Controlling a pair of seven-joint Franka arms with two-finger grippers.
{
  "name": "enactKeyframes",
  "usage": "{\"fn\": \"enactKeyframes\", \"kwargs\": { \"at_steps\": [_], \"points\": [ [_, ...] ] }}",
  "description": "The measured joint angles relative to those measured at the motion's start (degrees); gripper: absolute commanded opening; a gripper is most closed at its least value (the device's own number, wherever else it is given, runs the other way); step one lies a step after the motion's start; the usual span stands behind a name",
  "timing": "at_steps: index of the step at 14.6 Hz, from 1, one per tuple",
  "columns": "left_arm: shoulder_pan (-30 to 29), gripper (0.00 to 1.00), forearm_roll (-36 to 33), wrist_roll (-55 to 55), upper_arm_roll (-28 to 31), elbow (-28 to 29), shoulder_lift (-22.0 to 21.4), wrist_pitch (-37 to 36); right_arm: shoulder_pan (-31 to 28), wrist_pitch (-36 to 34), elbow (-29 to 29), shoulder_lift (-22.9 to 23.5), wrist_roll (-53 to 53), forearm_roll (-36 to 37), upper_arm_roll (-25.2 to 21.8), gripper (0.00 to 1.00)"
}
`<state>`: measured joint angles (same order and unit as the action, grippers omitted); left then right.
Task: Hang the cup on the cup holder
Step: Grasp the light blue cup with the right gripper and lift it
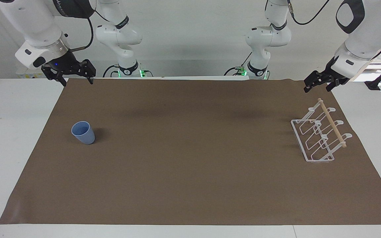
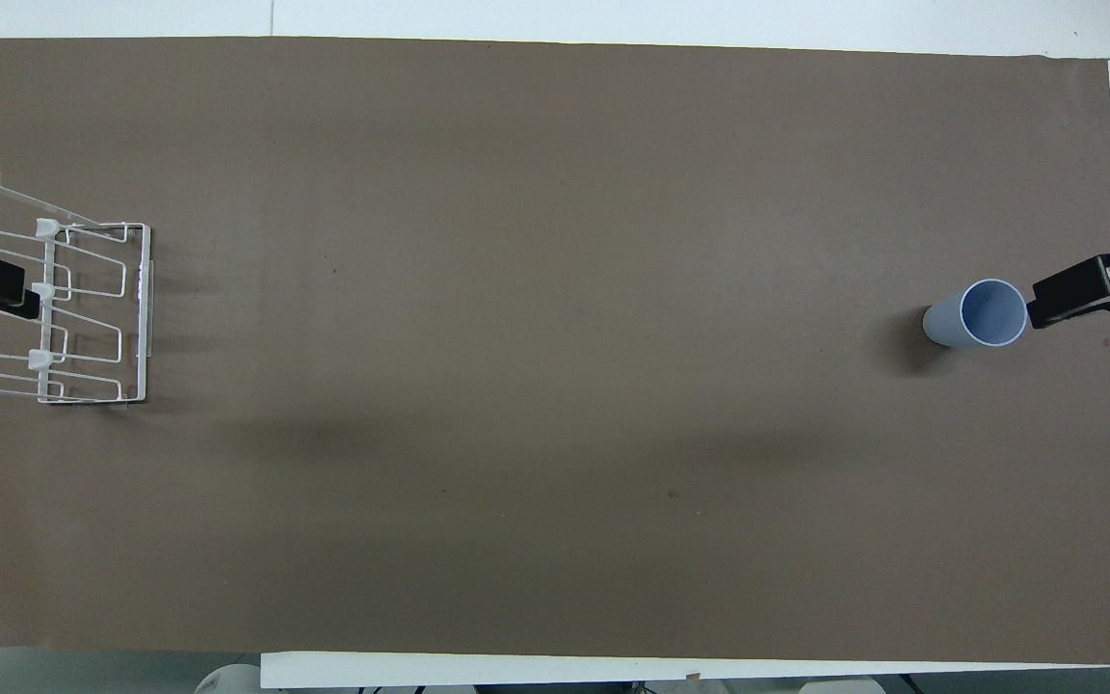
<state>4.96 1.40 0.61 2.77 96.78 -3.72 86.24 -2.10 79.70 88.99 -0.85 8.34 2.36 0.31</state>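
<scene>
While the light-blue cup (image 1: 83, 132) stands upright on the brown mat (image 1: 190, 172) toward my right arm's end, well apart from the white wire cup holder (image 1: 319, 137), nothing is hung yet. My right gripper (image 1: 77, 78) and left gripper (image 1: 317, 85) hang raised, jaws open, empty; grasping, carrying and hanging remain.

My right gripper (image 1: 77, 80): raised over the brown mat, at my right arm's end of the table, fingers spread apart, nothing between them
My left gripper (image 1: 317, 86): raised over the mat at my left arm's end, fingers apart, nothing held
Cup (image 1: 83, 132): light blue, upright, mouth up, standing on the mat toward my right arm's end, well apart from both grippers
Cup holder (image 1: 319, 135): white wire rack with a wooden dowel (image 1: 332, 123) across its top, standing on the mat at my left arm's end, below my left gripper and not touched by it
</scene>
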Motion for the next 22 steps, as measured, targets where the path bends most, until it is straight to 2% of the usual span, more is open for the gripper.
{"fn": "enactKeyframes", "kwargs": {
  "at_steps": [7,9,12,14,17,22],
  "points": [
    [0.0,1.0,0.0,0.0,0.0,0.0,0.0,0.0,-1.2,1.0,0.4,0.0,0.4,0.4,-0.3,1.0],
    [0.0,1.0,0.0,0.0,0.0,0.0,0.0,0.0,-5.0,6.9,3.2,-0.5,4.3,0.5,-0.4,1.0],
    [0.0,1.0,0.0,0.0,0.0,0.0,0.0,0.0,-11.9,22.9,15.2,-1.2,14.2,0.4,-0.9,1.0],
    [0.0,1.0,0.0,0.0,0.0,0.0,0.0,0.0,-14.9,30.6,22.1,-0.2,17.4,0.4,-1.0,1.0],
    [0.0,1.0,0.0,0.0,0.0,0.0,0.0,0.0,-15.7,34.4,26.5,2.8,18.1,-0.2,-0.9,1.0],
    [0.0,1.0,0.0,0.0,0.0,0.0,0.0,0.0,-15.5,41.2,28.5,6.1,18.1,-0.9,-0.5,0.95]
  ]
}}
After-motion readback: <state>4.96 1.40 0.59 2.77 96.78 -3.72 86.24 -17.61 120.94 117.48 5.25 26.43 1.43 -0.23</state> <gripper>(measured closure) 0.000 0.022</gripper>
